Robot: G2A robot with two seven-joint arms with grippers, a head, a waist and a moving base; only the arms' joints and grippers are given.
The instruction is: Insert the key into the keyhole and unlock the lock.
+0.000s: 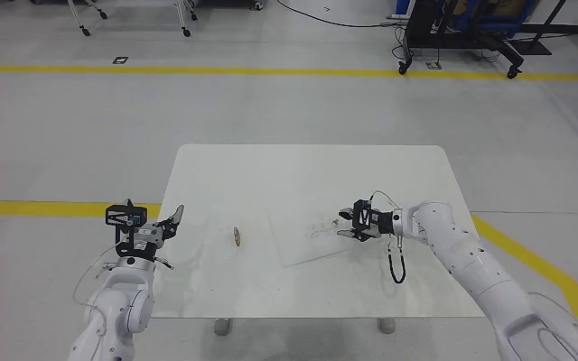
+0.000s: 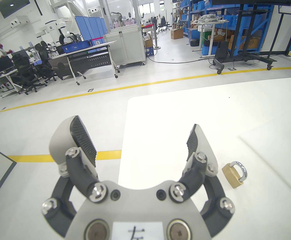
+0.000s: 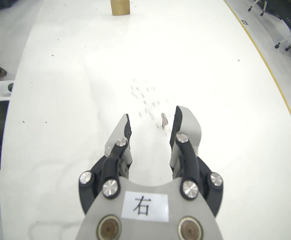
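Observation:
A small brass padlock (image 1: pixel 237 236) with a silver shackle lies on the white table (image 1: pixel 307 171), left of the middle. It also appears in the left wrist view as the padlock (image 2: pixel 234 176) and far off in the right wrist view as the padlock (image 3: pixel 120 8). My left gripper (image 2: pixel 135 122) is open and holds nothing; it hangs at the table's left edge, left of the padlock (image 1: pixel 172 221). A little silver key (image 3: pixel 164 120) lies flat on the table. My right gripper (image 3: pixel 152 112) is open just above it, the key close to one fingertip (image 3: pixel 179 113).
A thin white sheet (image 1: pixel 312 236) with faint print marks lies on the table between the padlock and the right gripper (image 1: pixel 348 223). A black cable loop (image 1: pixel 396 266) hangs from the right arm. Yellow floor lines run around the table.

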